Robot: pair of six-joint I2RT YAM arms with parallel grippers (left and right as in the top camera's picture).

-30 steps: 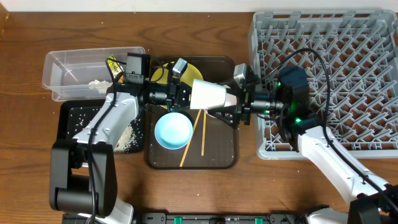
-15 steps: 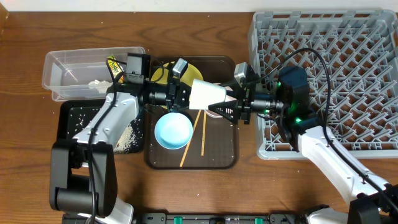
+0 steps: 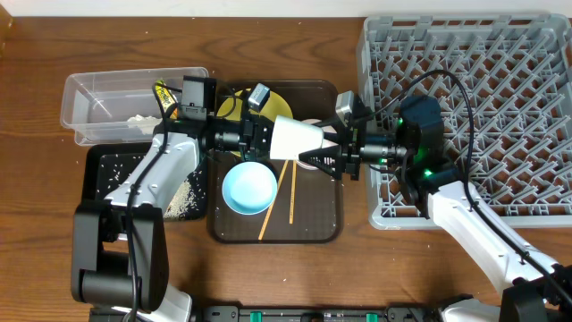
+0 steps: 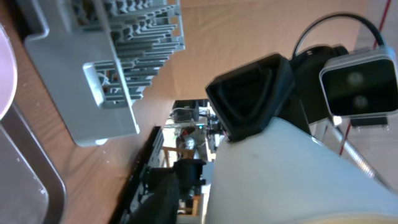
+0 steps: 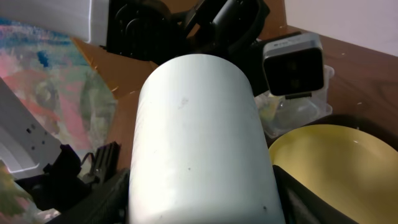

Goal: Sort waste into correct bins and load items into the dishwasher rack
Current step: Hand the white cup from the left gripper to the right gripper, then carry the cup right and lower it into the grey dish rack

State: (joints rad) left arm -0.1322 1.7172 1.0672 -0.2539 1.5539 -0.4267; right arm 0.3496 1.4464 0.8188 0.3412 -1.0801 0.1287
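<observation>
The white cup (image 3: 297, 137) lies sideways in the air over the brown tray, held between both arms. My left gripper (image 3: 268, 136) is opening on its wide end. My right gripper (image 3: 323, 150) has a finger pressed on each side of its narrow end; in the right wrist view the cup (image 5: 199, 137) fills the space between the fingers. The yellow plate (image 3: 284, 103), blue bowl (image 3: 249, 188) and two chopsticks (image 3: 290, 192) lie on the tray below. The pink bowl is mostly hidden under the cup. The grey rack (image 3: 500, 98) stands at the right.
The brown serving tray (image 3: 313, 224) sits mid-table. The clear tub (image 3: 98, 98) at the back left holds the snack wrapper (image 3: 164, 97) and paper scrap (image 3: 141, 122). The black tray (image 3: 103, 165) in front of it holds rice grains (image 3: 183, 199).
My right gripper has closed on the cup's narrow end. The left gripper and the cup have barely shifted.
</observation>
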